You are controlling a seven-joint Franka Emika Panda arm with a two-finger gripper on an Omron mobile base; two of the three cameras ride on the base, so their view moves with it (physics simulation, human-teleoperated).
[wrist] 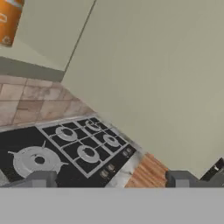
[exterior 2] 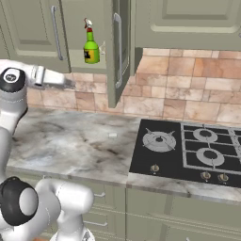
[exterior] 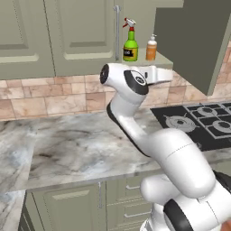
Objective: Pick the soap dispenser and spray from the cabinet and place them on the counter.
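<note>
The spray [exterior: 130,41] and soap dispenser [exterior: 151,48] stand side by side on the shelf of the open cabinet [exterior: 189,40]. Below lies the marble counter [exterior: 67,149], adjoining a black stovetop [exterior 2: 188,150] and brick backsplash [exterior 2: 188,101]. The gripper [wrist: 111,179] is spread wide, holding nothing.

A brick-tile wall [exterior 2: 188,94] in tan and pink runs behind a black stovetop [exterior 2: 188,150] at right; wooden floor [wrist: 151,173] below.
</note>
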